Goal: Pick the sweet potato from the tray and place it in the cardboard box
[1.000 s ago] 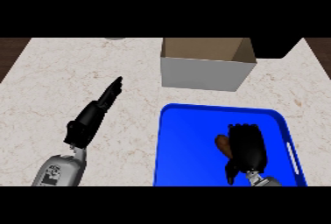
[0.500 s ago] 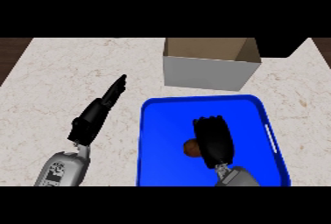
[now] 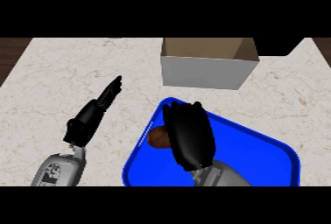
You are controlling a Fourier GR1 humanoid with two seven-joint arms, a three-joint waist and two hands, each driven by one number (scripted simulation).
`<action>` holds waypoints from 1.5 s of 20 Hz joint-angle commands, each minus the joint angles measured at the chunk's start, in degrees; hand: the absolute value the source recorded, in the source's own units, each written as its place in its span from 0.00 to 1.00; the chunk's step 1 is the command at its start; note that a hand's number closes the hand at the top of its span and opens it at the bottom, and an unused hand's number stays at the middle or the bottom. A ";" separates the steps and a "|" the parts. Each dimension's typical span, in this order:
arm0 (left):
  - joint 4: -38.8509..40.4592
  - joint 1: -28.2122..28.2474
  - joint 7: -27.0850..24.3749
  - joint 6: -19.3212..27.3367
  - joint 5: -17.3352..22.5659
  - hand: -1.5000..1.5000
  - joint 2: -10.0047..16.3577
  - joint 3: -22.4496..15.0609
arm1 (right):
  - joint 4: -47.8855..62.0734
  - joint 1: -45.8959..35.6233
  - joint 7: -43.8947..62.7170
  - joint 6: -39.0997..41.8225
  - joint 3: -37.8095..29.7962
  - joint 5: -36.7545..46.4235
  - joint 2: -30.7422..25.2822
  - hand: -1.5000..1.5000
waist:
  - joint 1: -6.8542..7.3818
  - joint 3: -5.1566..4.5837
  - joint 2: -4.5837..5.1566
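We've got our right hand (image 3: 188,135) over the blue tray (image 3: 258,151), back of the hand facing up, fingers (image 3: 184,111) curled down round the sweet potato (image 3: 157,136). Only its brown end peeks out at the hand's left side, above the tray's left part. The cardboard box (image 3: 207,72) stands open on the bench (image 3: 51,87) just beyond the tray's far corner. Over on the left, our left hand (image 3: 97,111) hangs above the bench, fingers straight and released, holding nothing.
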 commanded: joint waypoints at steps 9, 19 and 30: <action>3.18 -0.02 -3.11 0.93 -1.71 0.50 -2.01 0.03 | -19.89 -14.29 20.97 7.73 2.30 -8.92 0.34 1.00 | -0.40 0.00 0.02; -3.33 1.70 1.25 -2.29 0.13 0.50 -0.19 0.56 | -14.07 -21.19 20.25 5.88 -9.60 -9.88 0.32 1.00 | -0.05 0.03 0.01; 1.99 -2.14 0.25 -1.82 -0.23 0.50 -1.46 2.71 | 4.88 -31.05 8.44 -1.50 -25.53 -12.19 0.32 1.00 | 0.02 0.02 0.29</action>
